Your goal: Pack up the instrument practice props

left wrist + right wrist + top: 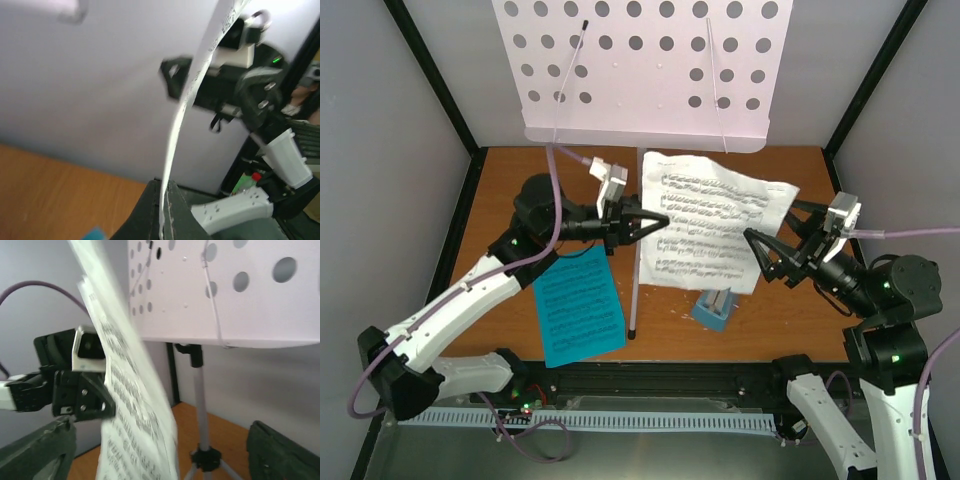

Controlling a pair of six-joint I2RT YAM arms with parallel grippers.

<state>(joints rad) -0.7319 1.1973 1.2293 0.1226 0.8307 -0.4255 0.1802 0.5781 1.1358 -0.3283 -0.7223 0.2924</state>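
No words, brands or numbers are coming through legibly anywhere. The white music sheet (pixel 715 220) is showing rows of printed black staves and notes, with any title or lettering too small to read, and in both wrist views its print is smearing into blur. The blue music sheet (pixel 578 305) is carrying darker printed staff lines, also unreadable.

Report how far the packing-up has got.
Nothing looks packed yet. In hand: the left gripper is shut on the edge of the white music sheet, held upright; the right gripper is open near it. Left: the blue sheet and metronome lie on the table, and the music stand is up.
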